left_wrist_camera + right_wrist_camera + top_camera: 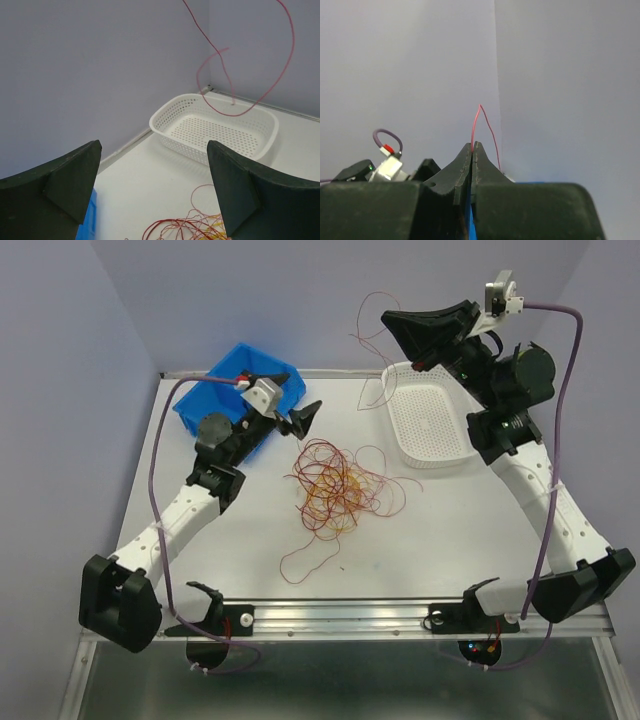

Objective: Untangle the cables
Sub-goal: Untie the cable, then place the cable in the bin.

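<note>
Top view: right gripper (390, 322) pinches single red strand (368, 312), raised over basket (395, 415). Remaining cables (335, 488) heaped mid-table. Left gripper (305, 418) spread wide, empty, beside blue bin (215, 405).

Left wrist: strand (291, 50) loops dangle above basket (165, 112).

Right wrist: jaws pressed tight, strand (479, 117) arching up and back down.

Risk: hair-thin wire slips from pinch, or springy loop lands outside basket on release.

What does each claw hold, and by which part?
The right claw pinches one red cable; where along it is unclear. The left claw, open, holds nothing.
</note>
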